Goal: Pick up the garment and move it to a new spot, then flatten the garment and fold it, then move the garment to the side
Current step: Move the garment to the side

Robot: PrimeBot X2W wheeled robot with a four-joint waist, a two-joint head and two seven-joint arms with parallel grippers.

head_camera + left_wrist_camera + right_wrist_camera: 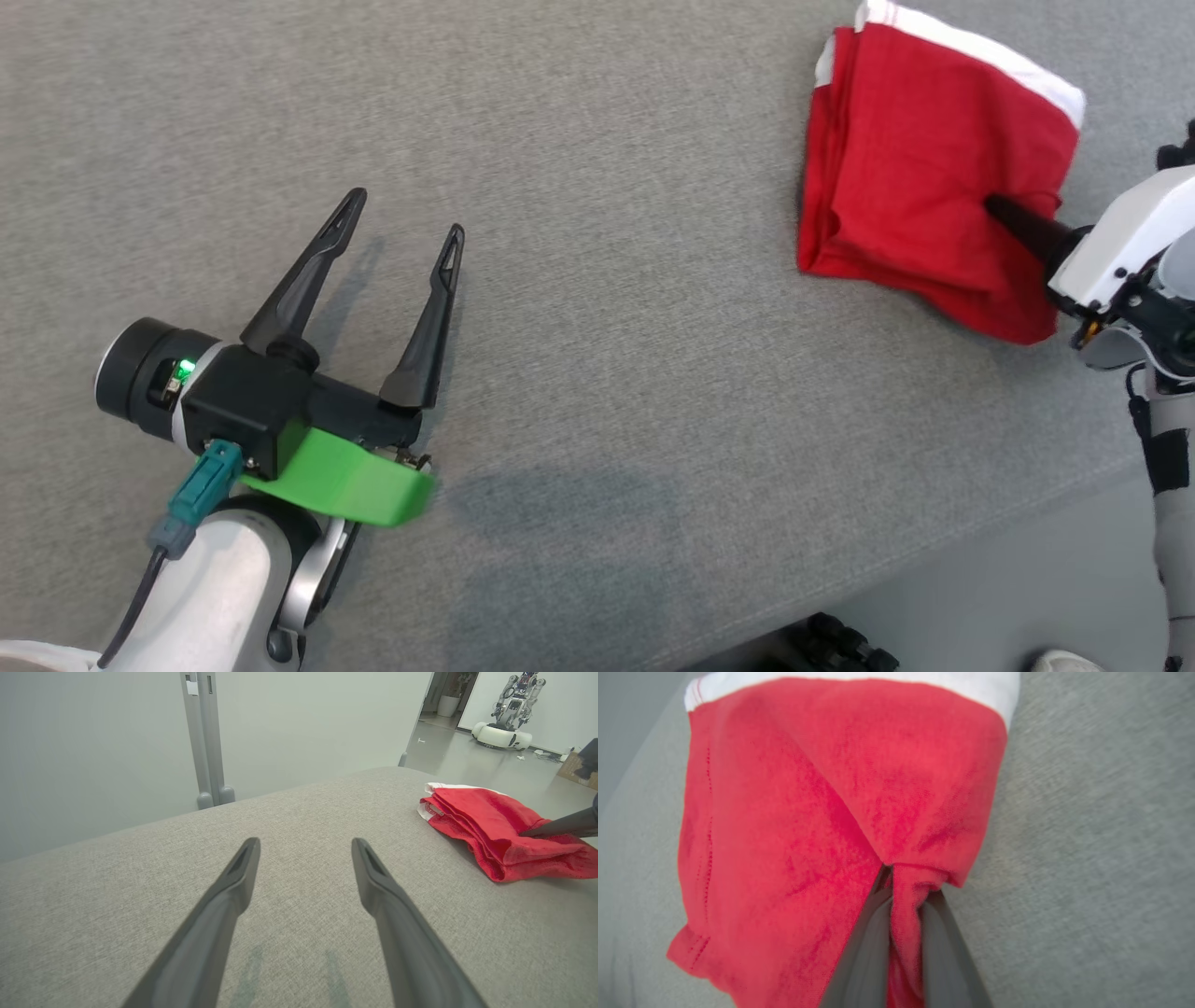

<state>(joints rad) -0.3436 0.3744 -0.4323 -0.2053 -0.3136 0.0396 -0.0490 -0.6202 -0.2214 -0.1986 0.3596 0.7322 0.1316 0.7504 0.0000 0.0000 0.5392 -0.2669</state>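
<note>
My R fingers (pixel 1006 210) nearly shut, pinching one fold of the folded red garment (pixel 920 159), counter (pixel 607 355) far right, near edge. My L fingers (pixel 406 219) wide open, empty. Risk: thin pinch slips, layers splay when dragged.

Bright, diffuse light; the left gripper (pixel 405 214) casts a pale, soft-edged shadow on the grey fabric surface (pixel 597 355) toward its near edge. The right wrist view is blurred, the garment (pixel 808 812) fuzzy; the left wrist view bows at its edges
</note>
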